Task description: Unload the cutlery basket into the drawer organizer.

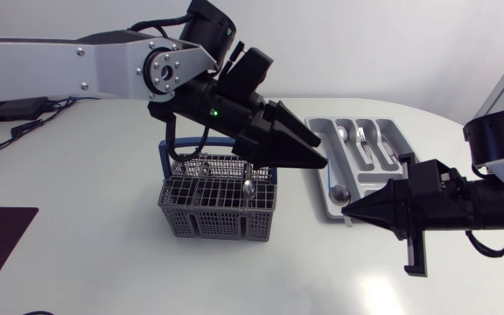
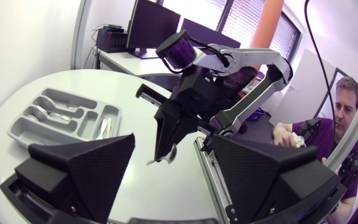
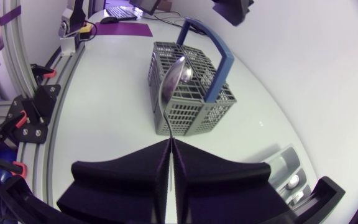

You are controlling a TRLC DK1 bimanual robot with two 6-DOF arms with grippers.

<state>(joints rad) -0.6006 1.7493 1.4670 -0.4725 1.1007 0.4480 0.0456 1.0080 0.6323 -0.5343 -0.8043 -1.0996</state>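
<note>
Between jaws of right pincer (image 3: pixel 169 142), spoon (image 3: pixel 174 78) juts ahead.

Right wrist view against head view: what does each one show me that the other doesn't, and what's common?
Of the two, only the right wrist view clearly shows a spoon clamped between the fingers of the right gripper, its bowl pointing toward the cutlery basket. Of the two, only the head view shows the whole drawer organizer, with cutlery in its compartments, and the left gripper raised near the basket. Both show the grey basket with its blue handle on the white table; the right wrist view catches just a corner of the organizer.
</note>
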